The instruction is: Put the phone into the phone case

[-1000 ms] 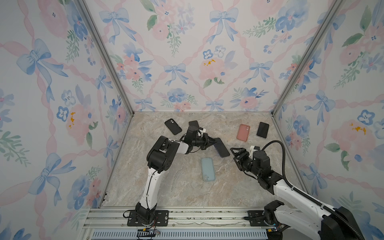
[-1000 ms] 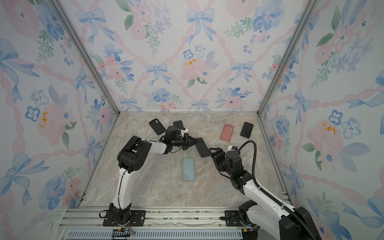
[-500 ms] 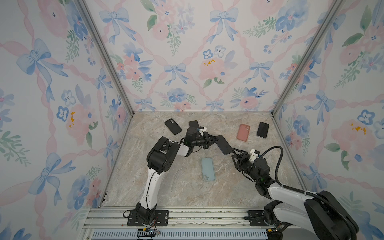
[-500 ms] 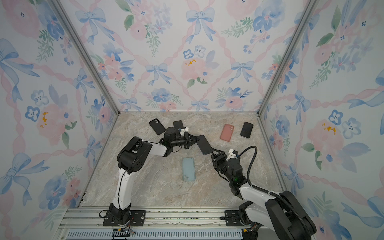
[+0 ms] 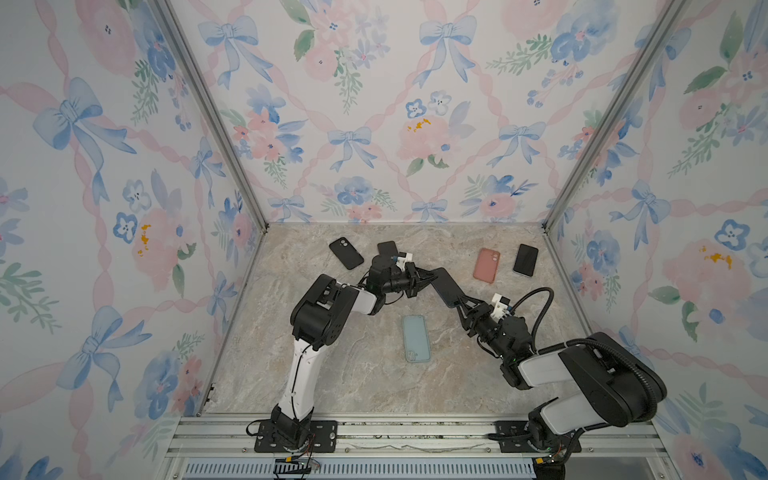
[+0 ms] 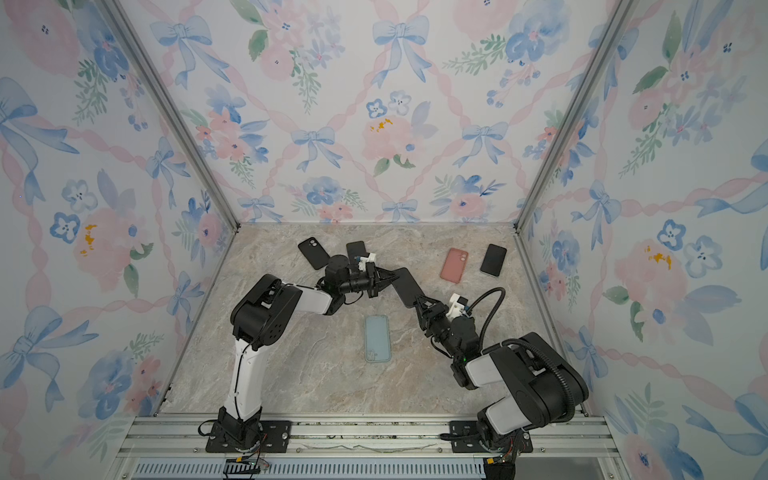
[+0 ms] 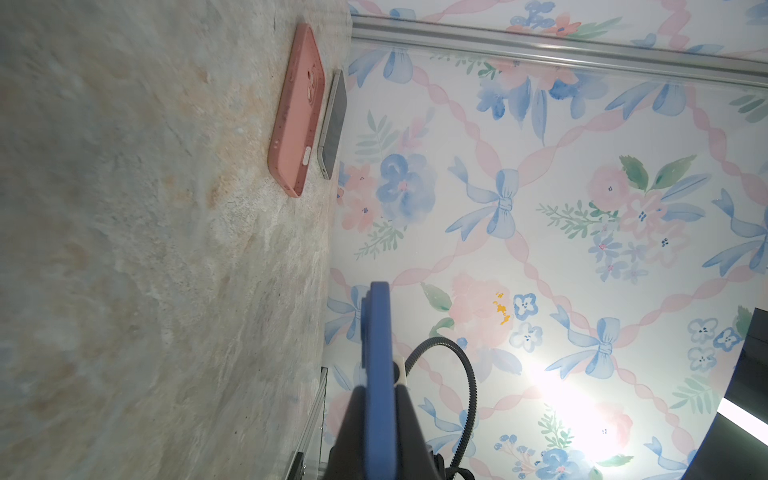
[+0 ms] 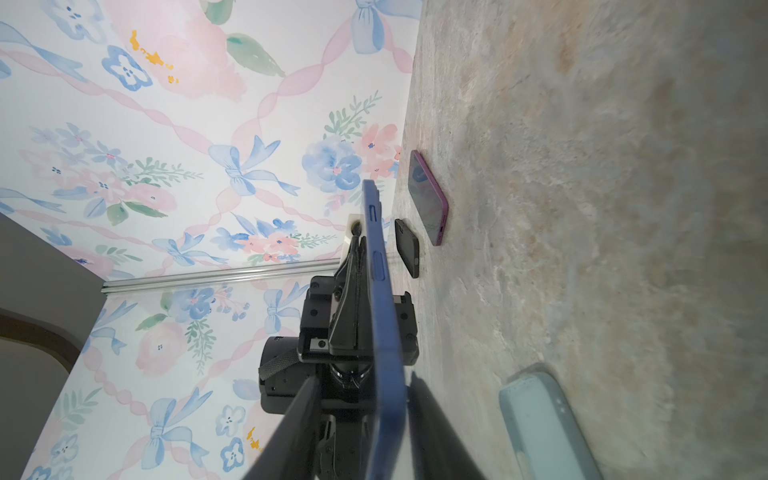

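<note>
A dark blue phone (image 5: pixel 446 286) (image 6: pixel 407 286) hangs flat above the marble table, and my left gripper (image 5: pixel 428 276) (image 6: pixel 390 276) is shut on its far end. The left wrist view shows both fingers pressed flat on the phone (image 7: pixel 376 332) at my left gripper (image 7: pixel 380 388). My right gripper (image 5: pixel 461 301) (image 6: pixel 420 300) (image 8: pixel 363 380) straddles the phone's (image 8: pixel 380 291) near end. One finger is close against it, the other still stands apart. The light blue phone case (image 5: pixel 415 338) (image 6: pixel 377 338) (image 8: pixel 544 424) lies flat, hollow side up, just in front of both grippers.
A pink case (image 5: pixel 486 265) (image 7: pixel 297 108) and a black phone (image 5: pixel 525 259) lie at the back right. A black case (image 5: pixel 345 252) and another dark phone (image 5: pixel 386 248) lie at the back left, behind my left gripper. Flowered walls enclose the table.
My right gripper has come in around the phone's near end and its jaws have narrowed. The right arm has folded lower. The left gripper has raised the phone slightly.
</note>
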{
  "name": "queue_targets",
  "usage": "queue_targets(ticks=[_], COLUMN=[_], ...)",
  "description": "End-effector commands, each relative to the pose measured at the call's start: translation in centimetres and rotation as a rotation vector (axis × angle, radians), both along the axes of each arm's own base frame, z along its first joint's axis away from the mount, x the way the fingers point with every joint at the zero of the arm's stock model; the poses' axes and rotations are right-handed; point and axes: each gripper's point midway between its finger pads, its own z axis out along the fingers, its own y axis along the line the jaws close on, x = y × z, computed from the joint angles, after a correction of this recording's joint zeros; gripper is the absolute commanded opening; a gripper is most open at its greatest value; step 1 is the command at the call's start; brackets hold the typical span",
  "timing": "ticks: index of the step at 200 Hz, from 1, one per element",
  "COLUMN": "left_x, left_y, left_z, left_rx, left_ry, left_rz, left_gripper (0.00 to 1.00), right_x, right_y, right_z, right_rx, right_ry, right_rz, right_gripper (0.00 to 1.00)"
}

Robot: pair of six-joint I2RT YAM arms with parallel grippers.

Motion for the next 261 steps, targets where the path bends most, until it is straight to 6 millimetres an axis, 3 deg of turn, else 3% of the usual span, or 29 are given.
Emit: queue_targets(ticks=[1,48,121,157,199,223,261], left_x=[-0.4,-0.7,-1.1,-1.8,-2.6,-3.3,-4.0], left_y=[-0.1,0.0,0.8,2.8,6.5,8.5,9.4], left_z=[3.7,3.8,3.6,3.0,-0.6,-3.0,-3.2], left_rx=[-0.056,-0.053,-0.030,0.031,0.326,0.659,0.984], left_ry=[-0.077,-0.083,-0.118,-0.129,-0.165,-0.229,-0.383], left_rz=[-0.007,-0.005,0.013,0.023,0.016,-0.084,-0.258], left_gripper=[0.00,0.00,0.23,0.28,0.34,0.40,0.49], right_x=[0.0,0.1,0.2,-0.2,-1.6,-2.6,-3.8], right_y=[0.1,0.5,0.7,0.6,0.0,-0.6,-1.8], right_z=[2.2,2.4,2.4,1.9,2.0,3.2,3.5], right_rx=[0.016,0.014,-0.001,-0.060,-0.203,-0.297,-0.368], right_ry=[-0.083,-0.094,-0.084,-0.027,0.026,0.019,0.029], right_rz=[0.006,0.018,0.037,0.087,0.133,0.151,0.166], right_gripper=[0.30,0.21,0.11,0.08,0.07,0.06,0.06])
